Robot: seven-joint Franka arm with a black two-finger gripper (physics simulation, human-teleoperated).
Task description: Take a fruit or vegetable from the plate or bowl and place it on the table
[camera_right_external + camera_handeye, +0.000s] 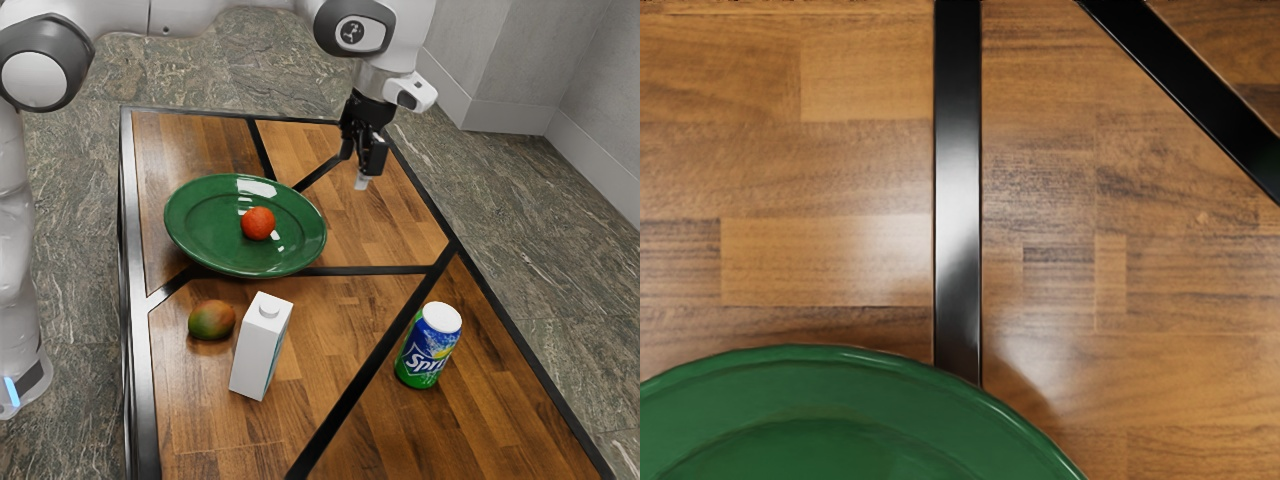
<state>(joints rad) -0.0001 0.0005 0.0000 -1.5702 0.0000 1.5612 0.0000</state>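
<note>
My gripper (364, 168) hangs above the table's far part in the exterior view, to the right of the green plate (190, 229) and apart from it. A round red-orange fruit or vegetable (258, 223) rests on the plate near its middle. On the bare wood of the table (330, 315) lies a green and reddish mango (212, 320), close to the plate's near side. In the wrist view, part of the green plate (790, 388) lies over the wooden table (830, 260).
A white carton (262, 345) stands upright beside the mango. Farther toward the exterior view's right is an upright Sprite can (428, 346). Black strips (958, 190) divide the tabletop, and a dark edge (520, 345) borders it.
</note>
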